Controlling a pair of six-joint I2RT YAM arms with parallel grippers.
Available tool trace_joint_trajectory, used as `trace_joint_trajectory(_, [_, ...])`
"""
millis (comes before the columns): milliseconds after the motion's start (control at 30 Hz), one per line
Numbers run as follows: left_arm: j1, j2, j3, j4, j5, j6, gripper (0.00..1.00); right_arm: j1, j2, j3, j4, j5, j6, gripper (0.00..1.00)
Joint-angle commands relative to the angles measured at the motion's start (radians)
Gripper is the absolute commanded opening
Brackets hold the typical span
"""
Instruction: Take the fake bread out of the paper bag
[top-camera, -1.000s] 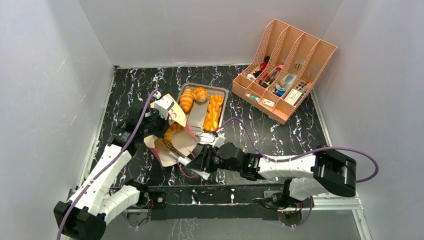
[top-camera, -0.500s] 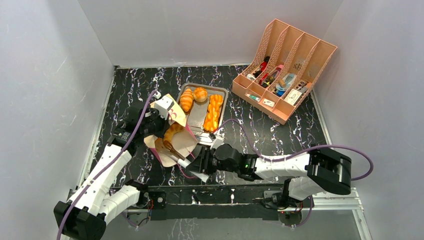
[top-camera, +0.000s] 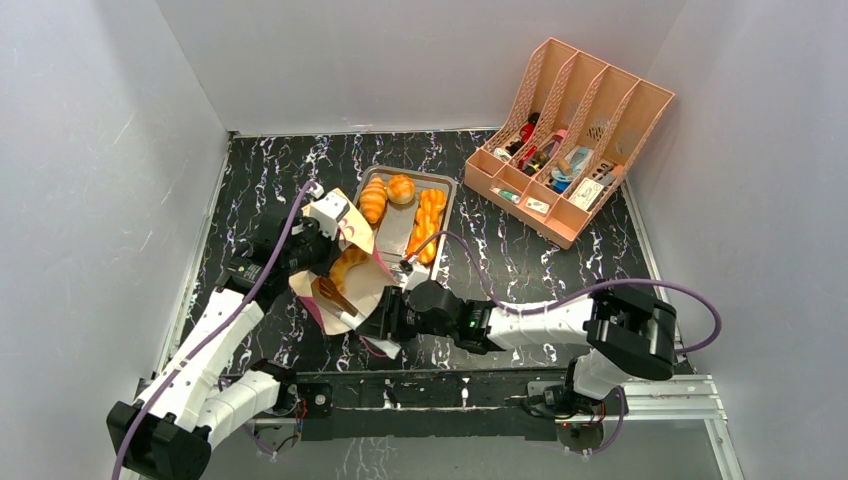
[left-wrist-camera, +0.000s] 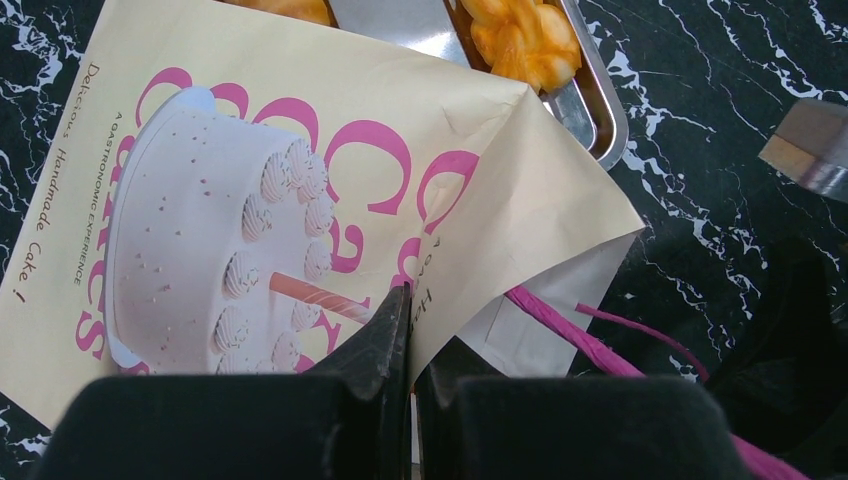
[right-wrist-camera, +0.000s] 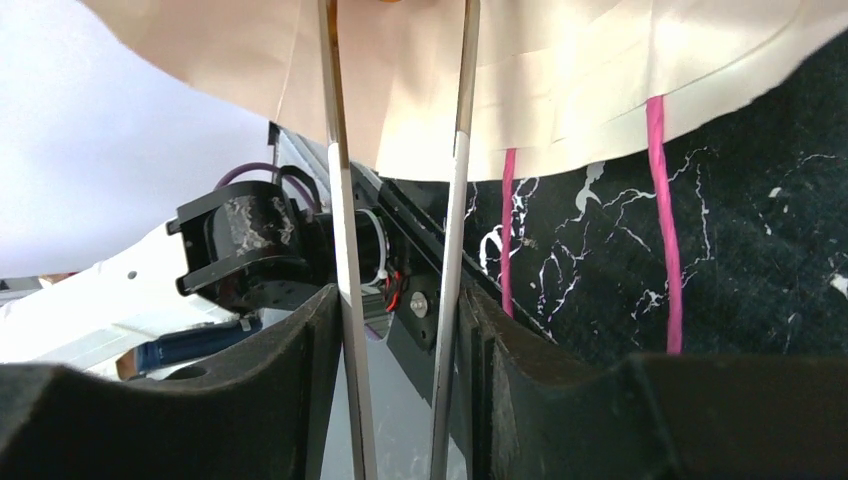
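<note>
The paper bag (top-camera: 368, 283) lies on its side, mouth toward the arms, with a golden piece of fake bread (top-camera: 349, 265) showing inside. My left gripper (top-camera: 333, 243) is shut on the bag's upper edge; in the left wrist view the black fingers (left-wrist-camera: 390, 335) pinch the cream paper (left-wrist-camera: 250, 180). My right gripper (top-camera: 388, 322) holds metal tongs (top-camera: 340, 305), whose tips reach into the bag's mouth. In the right wrist view the two tong arms (right-wrist-camera: 340, 230) run up from between the pads into the bag (right-wrist-camera: 520, 80); their tips are hidden.
A metal tray (top-camera: 396, 228) behind the bag holds a croissant (top-camera: 373, 200), a small roll (top-camera: 401, 188) and a braided loaf (top-camera: 428, 225). A peach file rack (top-camera: 570, 135) stands at the back right. Pink cord handles (right-wrist-camera: 660, 220) trail on the black marbled table.
My right arm has slid left and forward, carrying the tongs further into the bag's mouth. The left gripper has kept its hold on the bag's edge.
</note>
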Motion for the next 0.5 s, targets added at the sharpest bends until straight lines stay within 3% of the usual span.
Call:
trace_joint_trajectory(0, [-0.013,-0.007,0.002,0.01,0.022,-0.017,0.0,0.007,0.029,0.078,0.033,-0.001,-0.016,0.4])
trace_joint_trajectory(333, [-0.021,-0.021,-0.019,0.025,0.026,-0.019,0.0,0.009,0.114,0.161,-0.02,0.021,-0.041,0.41])
trace_joint_trajectory(400, [-0.023,-0.025,-0.021,0.027,0.022,-0.019,0.0,0.008,0.132,0.169,-0.019,0.019,-0.04,0.37])
trace_joint_trajectory(467, [-0.024,-0.026,-0.023,0.028,0.015,-0.021,0.0,0.008,0.14,0.17,-0.014,0.017,-0.041,0.27])
